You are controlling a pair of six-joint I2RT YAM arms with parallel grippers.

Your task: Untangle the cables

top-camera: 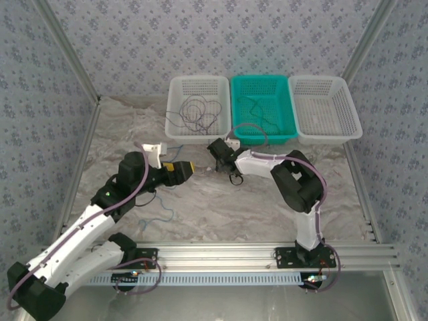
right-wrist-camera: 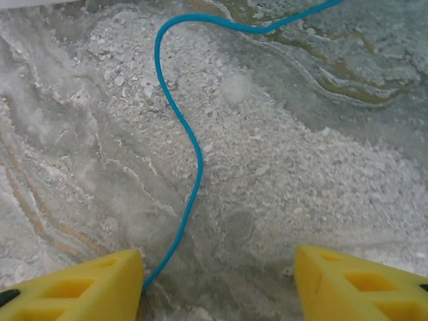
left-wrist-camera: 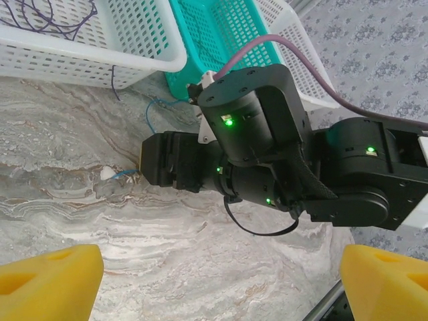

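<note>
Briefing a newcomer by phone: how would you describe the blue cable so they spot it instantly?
Find the teal basket at the table's far edge. On the marbled tabletop just before it, the right gripper points down at the blue cable. It is thin, wavy and bright blue, where the basket wires are dark.

Light: bright, even, from overhead; marbled counter [top-camera: 221, 207] reads pale and flat.
Shadows: soft, short, hugging the right arm [top-camera: 297, 184] mid-counter.
Focus: top view mildly grainy; right wrist view crisp, blue cable [right-wrist-camera: 190, 147] sharp-edged.
</note>
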